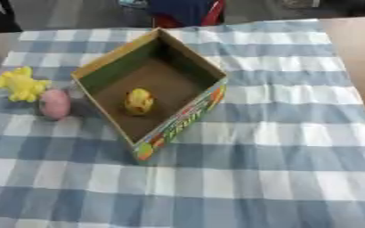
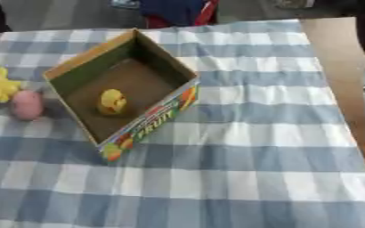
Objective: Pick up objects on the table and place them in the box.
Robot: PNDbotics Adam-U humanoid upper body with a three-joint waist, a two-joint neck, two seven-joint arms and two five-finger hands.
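One yellow toy (image 1: 139,101) is sitting inside the open cardboard box (image 1: 187,116), mid-table toward the left edge. Two more are lying on the checked tablecloth (image 1: 279,169) just left of the box: a pink egg-shaped object (image 1: 54,104) and a yellow toy (image 1: 19,83), touching. Only part of the right robot hand is showing, at the right edge; state unknown.

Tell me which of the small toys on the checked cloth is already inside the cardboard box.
The small yellow rounded toy lies on the floor of the open cardboard box. The pink egg-shaped toy and the yellow star-like toy lie outside, left of it.
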